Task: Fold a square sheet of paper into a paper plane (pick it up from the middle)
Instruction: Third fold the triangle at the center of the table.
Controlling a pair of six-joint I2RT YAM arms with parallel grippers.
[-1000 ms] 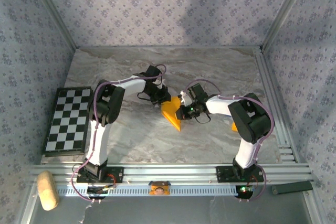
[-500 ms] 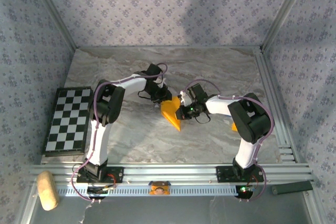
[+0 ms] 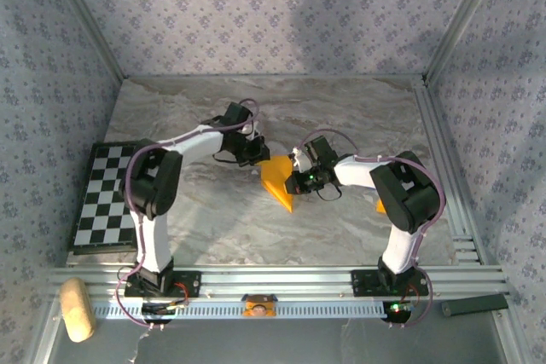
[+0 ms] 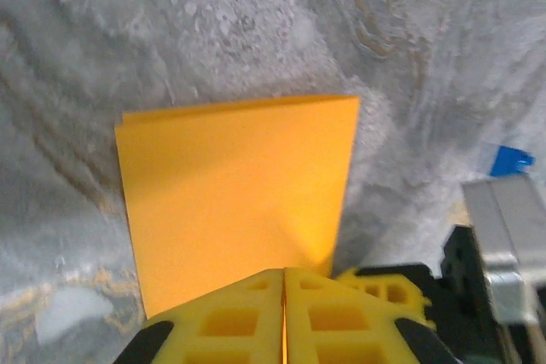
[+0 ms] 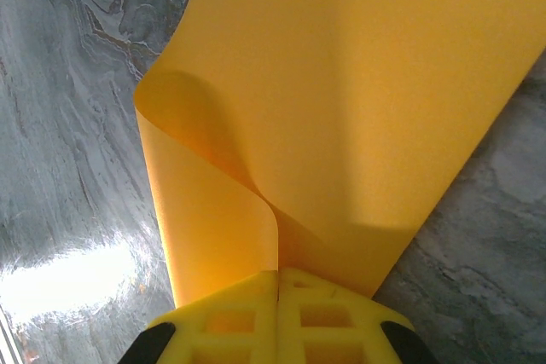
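Observation:
The square sheet of paper (image 3: 277, 183) is orange-yellow and folded into a layered wedge, its point toward the near side at mid-table. My left gripper (image 3: 260, 158) is at its far left corner. In the left wrist view the left gripper (image 4: 283, 272) is shut, and the paper (image 4: 230, 185) lies beyond and beneath the fingers. My right gripper (image 3: 296, 181) is at the paper's right side. In the right wrist view the right gripper (image 5: 278, 274) is shut on a curled fold of the paper (image 5: 358, 100).
A black-and-white chequered board (image 3: 109, 193) lies at the left edge. A tiny orange bit (image 3: 380, 205) sits by the right arm. A tan block (image 3: 75, 309) and a dark bar (image 3: 476, 303) rest in front of the rail. Patterned walls enclose the marble table (image 3: 341, 108).
The left arm's elbow has swung out to the left and its wrist has shifted slightly left and back. The paper and the right arm have stayed put.

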